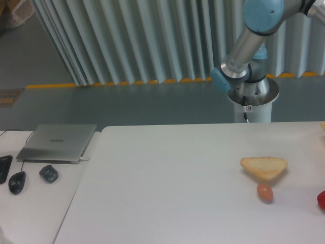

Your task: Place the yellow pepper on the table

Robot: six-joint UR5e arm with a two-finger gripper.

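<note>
Saw a big white table filling most of the view. Saw a white desk right beside it on the left. Saw the robot arm behind the table, bent up and going out of the picture at the top right.

Could not find the pincer anywhere in view, so could not tell if spread, pressed together or pinching something. Could not find the yellow pepper for sure either. Maybe up with the pincer, out of sight.

Saw a grey laptop on the desk. Saw a slice of bread on the table at the right. Saw two small mice near the laptop. Saw an orange-brown ball just below the bread, and a bit of a red thing at the right edge.

To do this step well: needed to come down slowly over a bare bit of table, well away from the bread and the ball. Needed to get the pepper low and touching before letting go, so no rolling.
</note>
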